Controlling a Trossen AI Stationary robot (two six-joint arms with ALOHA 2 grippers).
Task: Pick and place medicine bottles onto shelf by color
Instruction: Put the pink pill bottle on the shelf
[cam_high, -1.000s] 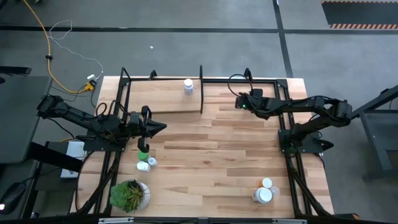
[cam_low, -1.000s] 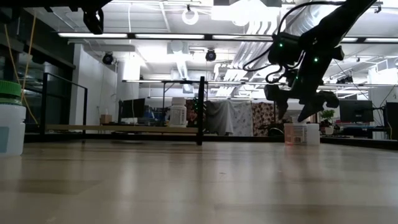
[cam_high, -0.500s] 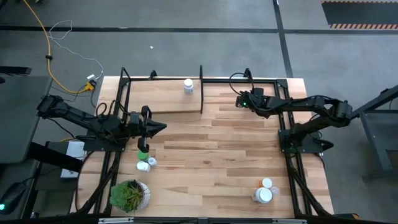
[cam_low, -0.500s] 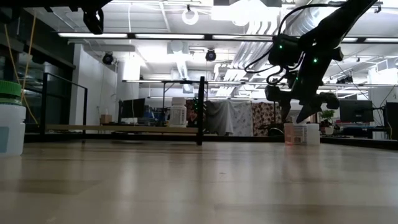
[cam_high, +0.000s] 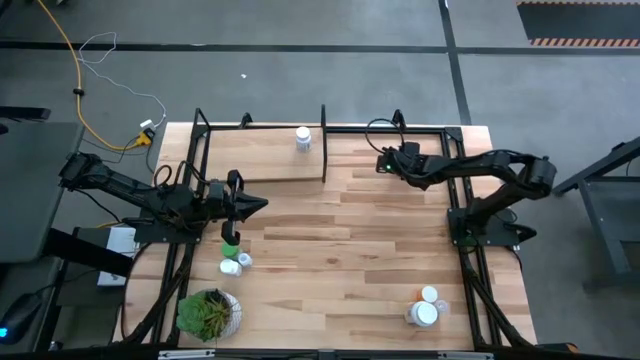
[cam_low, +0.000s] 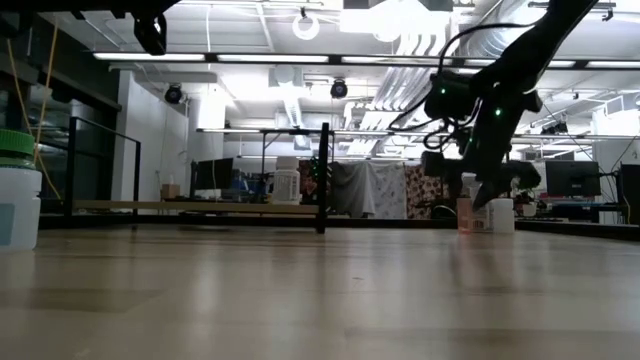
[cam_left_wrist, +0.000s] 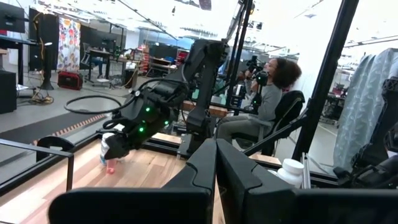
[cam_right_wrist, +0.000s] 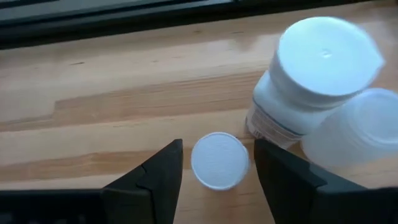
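- From above, the right arm's wrist hides the bottles under it at the far right of the counter (cam_high: 350, 230); the right wrist view shows them.
- In the low view a small bottle with a pinkish body (cam_low: 465, 213) shows partly behind the right gripper (cam_low: 478, 196); whether the fingers touch it I cannot tell from there.
- In the right wrist view the right gripper (cam_right_wrist: 217, 163) has its jaws spread, one finger on either side of the small bottle's white cap (cam_right_wrist: 219, 160), with a slim gap each side, so nothing is pinched.
- Just beside that cap stands a larger white bottle (cam_right_wrist: 311, 81), and a second white lid (cam_right_wrist: 357, 134) is cut off at the picture's edge, blurred.
- The left gripper (cam_high: 262, 204) hangs above the counter's left part, jaws pressed together and empty; its fingers (cam_left_wrist: 214, 171) meet in the left wrist view.
- A green-capped bottle (cam_high: 231, 240) stands just beside the left gripper, with two small white bottles (cam_high: 236, 264) near it and a potted plant (cam_high: 208, 312) at the near left corner.
- In the low view that green-capped bottle (cam_low: 18, 190) is cut off by the left edge.
- The shelf (cam_high: 270, 170) sits at the far left of the counter with one white bottle (cam_high: 303, 139) on it.
- Two more white bottles (cam_high: 424, 308) stand near the counter's near right corner.
- A seated person (cam_left_wrist: 264, 102) shows beyond the counter in the left wrist view.
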